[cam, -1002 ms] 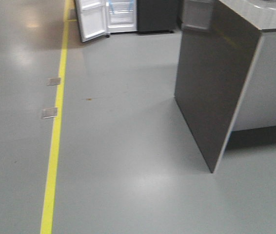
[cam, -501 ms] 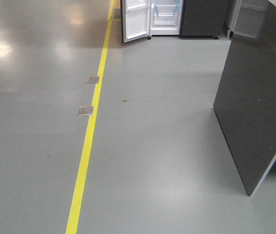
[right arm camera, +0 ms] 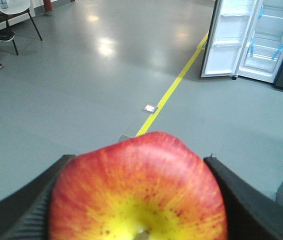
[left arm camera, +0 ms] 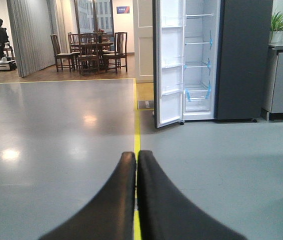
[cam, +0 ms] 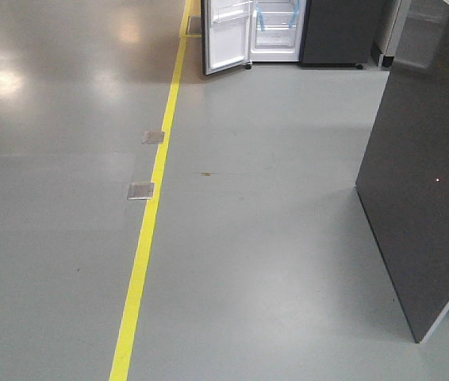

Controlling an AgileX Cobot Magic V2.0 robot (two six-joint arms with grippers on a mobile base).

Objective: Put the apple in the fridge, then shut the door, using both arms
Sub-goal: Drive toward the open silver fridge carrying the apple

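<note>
Right wrist view — right gripper holding the apple.
Left gripper closed, empty; door of the far fridge hanging open — placing, closing pending.

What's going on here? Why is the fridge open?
A robot is carrying an apple to the fridge. Its right gripper has the apple squeezed between its fingers. Its left gripper is shut and holds nothing. The fridge stands across the grey floor, next to a yellow line, with its door swung wide open and white shelves showing. The apple is not in there yet, and the door has not been closed.
</note>
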